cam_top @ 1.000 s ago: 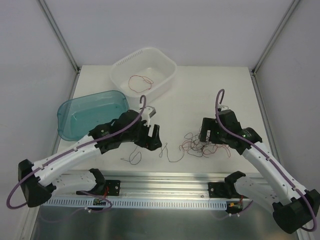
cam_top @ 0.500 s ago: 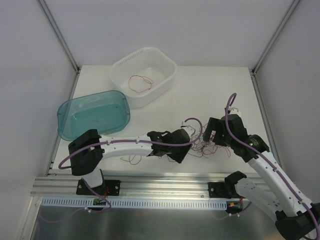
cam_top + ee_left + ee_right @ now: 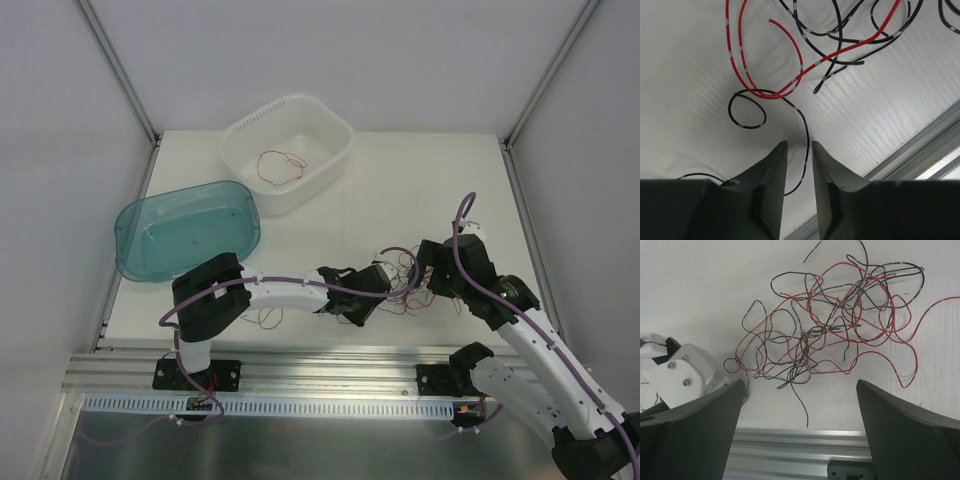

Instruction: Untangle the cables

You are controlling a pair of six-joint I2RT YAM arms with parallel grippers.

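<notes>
Cables (image 3: 835, 335) lie in a red-and-black clump on the desk (image 3: 700, 285), toward its near right side, below the right fingers (image 3: 900, 430) — spread wide, holding nothing. Left fingers (image 3: 765, 190) are almost closed, a narrow gap astride one black strand (image 3: 805, 130) — best pinch it fully, then draw slowly left, away from the clump.

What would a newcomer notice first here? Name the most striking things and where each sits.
A tangle of red and black cables lies near the table's front edge, just ahead of the wide-open right gripper. The left gripper is at its edge, jaws narrowly apart over one black strand. Farther back, a white basket holds a lone red wire.
</notes>
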